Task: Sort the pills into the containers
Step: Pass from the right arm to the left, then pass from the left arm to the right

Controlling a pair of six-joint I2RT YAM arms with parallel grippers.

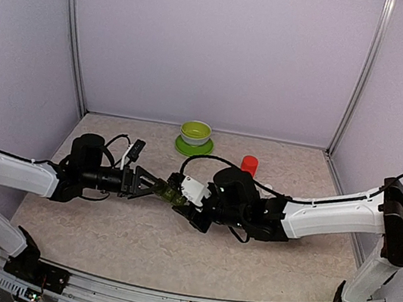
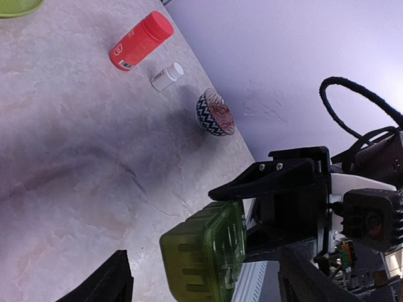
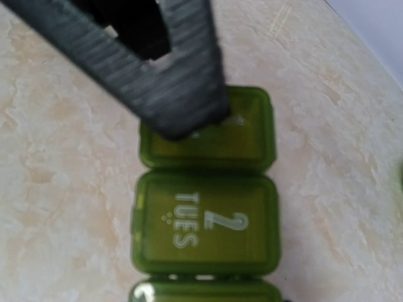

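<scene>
Top view: the left gripper and right gripper meet at mid-desk with the dark green strip between them. The right fingers are narrow and closed on the strip's right end. The left fingers are spread at its other end. A lime bowl on a saucer and a red bottle stand well behind. Left wrist view: the strip lies between the left fingers, which stand wide and clear of it on the visible side. Beyond are the red bottle, a white bottle and a patterned bowl. Right wrist view: the strip shows closed lids, the middle one marked "TUES 2". A grey finger overlaps the far lid; contact cannot be confirmed.
</scene>
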